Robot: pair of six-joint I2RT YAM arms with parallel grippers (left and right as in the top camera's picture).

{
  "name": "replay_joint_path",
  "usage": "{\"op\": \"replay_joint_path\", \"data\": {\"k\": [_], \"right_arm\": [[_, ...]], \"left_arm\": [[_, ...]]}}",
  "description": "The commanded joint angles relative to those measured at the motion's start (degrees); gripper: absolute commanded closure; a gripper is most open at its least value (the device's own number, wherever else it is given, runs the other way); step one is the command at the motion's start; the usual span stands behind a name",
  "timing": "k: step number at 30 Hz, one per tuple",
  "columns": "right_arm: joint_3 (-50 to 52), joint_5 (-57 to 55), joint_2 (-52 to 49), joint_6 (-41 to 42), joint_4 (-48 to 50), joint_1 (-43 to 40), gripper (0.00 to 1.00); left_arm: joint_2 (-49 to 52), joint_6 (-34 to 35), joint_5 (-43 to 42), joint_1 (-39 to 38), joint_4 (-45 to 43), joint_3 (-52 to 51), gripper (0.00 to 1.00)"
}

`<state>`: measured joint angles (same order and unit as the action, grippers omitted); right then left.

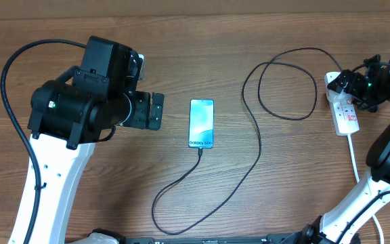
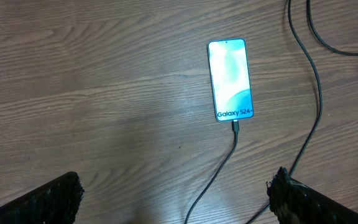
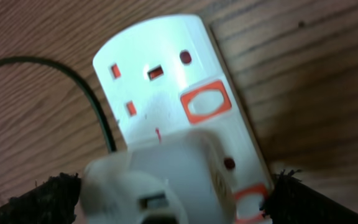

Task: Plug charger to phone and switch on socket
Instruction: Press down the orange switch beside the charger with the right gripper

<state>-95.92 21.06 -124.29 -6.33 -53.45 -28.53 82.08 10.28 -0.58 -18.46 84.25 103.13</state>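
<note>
Table [image 1: 181,41]: brown wood grain, matte, flat.

Phone [image 1: 202,123]: slim glossy rectangle with rounded corners and dark edges, lying flat near the table centre, light blue screen up.

Charger [image 2: 235,138]: thin black flexible cable, its end meeting the lower short edge of the phone. Runs in a slack curve toward the near side, then up into a wide loop on the bare wood between phone and socket.

Socket [image 1: 345,112]: smooth white hard-plastic strip with rounded ends, at the right side, well apart from the phone. Red-outlined rocker switches [image 3: 206,99] beside the pin holes; on or off cannot be told. White block [image 3: 160,180] with rounded corners seated on the face, blurred. Thick white cord [image 1: 354,159] leaving the near end.

Left gripper [image 1: 156,111]: spread wide, empty, textured black fingertips [image 2: 58,196] apart over bare wood just left of the phone.

Right gripper [image 3: 173,199]: spread wide, gripping nothing, close over the socket, one finger at either long side.
</note>
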Motion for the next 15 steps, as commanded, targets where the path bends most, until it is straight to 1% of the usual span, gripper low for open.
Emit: {"op": "replay_joint_path", "data": {"k": [1, 3, 10, 15], "right_arm": [[-4.2, 2.8, -0.1, 0.2, -2.2, -0.2, 0.00], [-5.7, 2.8, -0.1, 0.2, -3.6, -0.3, 0.00], [-5.7, 2.8, -0.1, 0.2, -4.0, 0.0, 0.00], [-3.6, 3.1, -0.1, 0.2, -2.8, 0.0, 0.00]], "left_arm": [[0.3, -1.1, 0.6, -0.4, -0.1, 0.6, 0.01], [0.3, -1.1, 0.6, -0.4, -0.1, 0.6, 0.01], [0.3, -1.1, 0.6, -0.4, -0.1, 0.6, 0.01], [0.3, -1.1, 0.6, -0.4, -0.1, 0.6, 0.01]]}}
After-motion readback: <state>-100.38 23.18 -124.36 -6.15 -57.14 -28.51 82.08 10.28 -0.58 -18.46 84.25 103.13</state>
